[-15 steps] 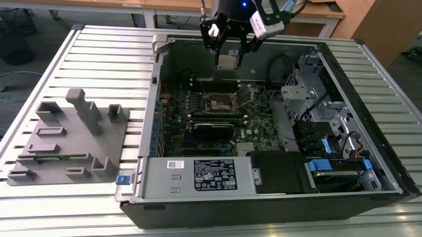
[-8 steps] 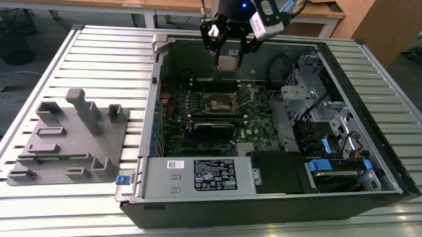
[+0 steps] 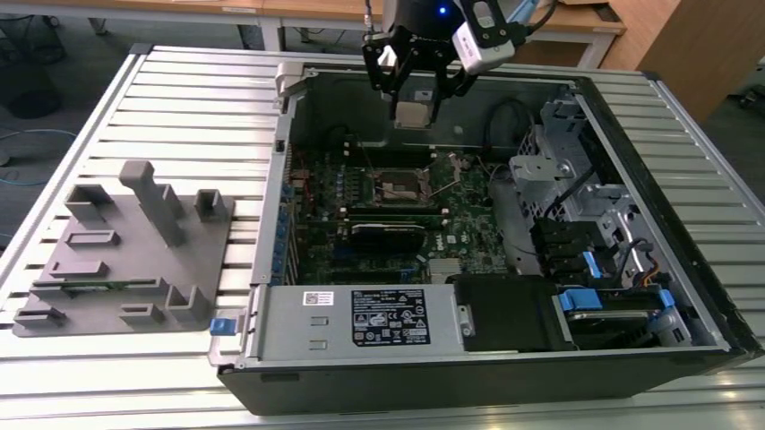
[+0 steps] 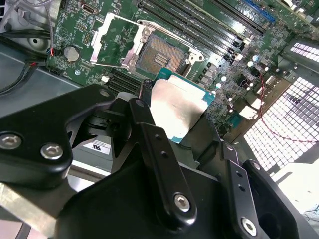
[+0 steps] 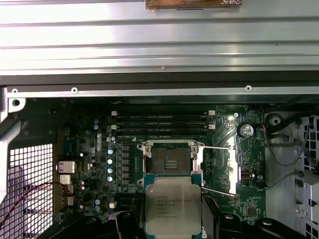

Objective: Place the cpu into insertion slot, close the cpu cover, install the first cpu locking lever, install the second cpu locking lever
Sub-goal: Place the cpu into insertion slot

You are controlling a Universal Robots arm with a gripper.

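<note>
exterior view | cpu [image 3: 411, 114] 12 o'clock of slot [image 3: 403, 187] | slot in case [image 3: 278, 315] | rack [image 3: 120, 260] 9 o'clock of case, on table [image 3: 179, 90]

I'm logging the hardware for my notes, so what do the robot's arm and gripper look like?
The gripper is matt black, built of flat linkage bars joined by silvery bolts, as the second wrist view shows. In the exterior view the wrist above it is black with a small blue light, a silver-grey camera box at its side and a pale cable leading off.

Free room above insertion slot [image 5: 172, 162]
</note>
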